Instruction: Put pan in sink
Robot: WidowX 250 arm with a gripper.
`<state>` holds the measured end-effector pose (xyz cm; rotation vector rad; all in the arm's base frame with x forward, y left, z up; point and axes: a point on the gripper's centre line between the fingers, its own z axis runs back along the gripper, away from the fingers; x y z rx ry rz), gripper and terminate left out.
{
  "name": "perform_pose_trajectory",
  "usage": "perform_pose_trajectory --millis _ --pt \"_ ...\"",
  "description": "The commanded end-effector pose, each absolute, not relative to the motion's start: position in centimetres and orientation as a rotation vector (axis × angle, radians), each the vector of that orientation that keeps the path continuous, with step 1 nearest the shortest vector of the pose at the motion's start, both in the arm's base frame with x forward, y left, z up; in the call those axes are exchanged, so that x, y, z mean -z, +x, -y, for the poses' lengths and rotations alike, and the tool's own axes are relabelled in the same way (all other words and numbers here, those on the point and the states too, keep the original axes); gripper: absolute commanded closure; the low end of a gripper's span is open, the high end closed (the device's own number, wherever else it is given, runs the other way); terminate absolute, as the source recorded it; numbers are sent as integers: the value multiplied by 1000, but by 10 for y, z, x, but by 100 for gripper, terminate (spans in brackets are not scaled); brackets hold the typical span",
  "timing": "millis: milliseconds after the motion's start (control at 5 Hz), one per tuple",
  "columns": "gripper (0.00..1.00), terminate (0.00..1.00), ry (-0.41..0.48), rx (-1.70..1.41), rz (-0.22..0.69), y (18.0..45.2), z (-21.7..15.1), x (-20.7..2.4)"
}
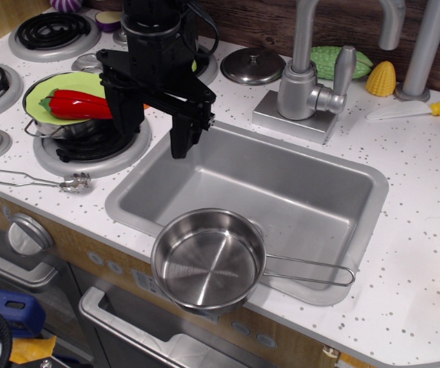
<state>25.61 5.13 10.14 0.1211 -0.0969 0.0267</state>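
Observation:
The shiny steel pan [208, 261] sits upright at the front left of the grey sink [312, 192] and overlaps its front rim. Its thin wire-loop handle [312, 270] points right along that rim. I cannot tell whether the pan's base rests in the basin or on the rim. My black gripper [152, 130] hangs above the sink's back left corner, well behind and above the pan. Its two fingers [182, 138] are spread apart and hold nothing.
A small pot with a green plate and red pepper [70, 106] stands on the burner left of the gripper. A faucet [312, 77] rises behind the sink, with a steel lid [252, 65] beside it. A metal utensil [32, 182] lies front left; toy corn [381, 77] and a knife [419, 109] lie back right.

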Motion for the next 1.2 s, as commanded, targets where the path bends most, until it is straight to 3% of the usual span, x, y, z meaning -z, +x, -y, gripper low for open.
perform_pose_trajectory --millis 0,600,1000 --pt "0 0 121 -27 97 256 -51 -101" --pt "0 0 74 -405 189 276 -17 -114" --pt "0 0 42 -646 233 283 15 -88"
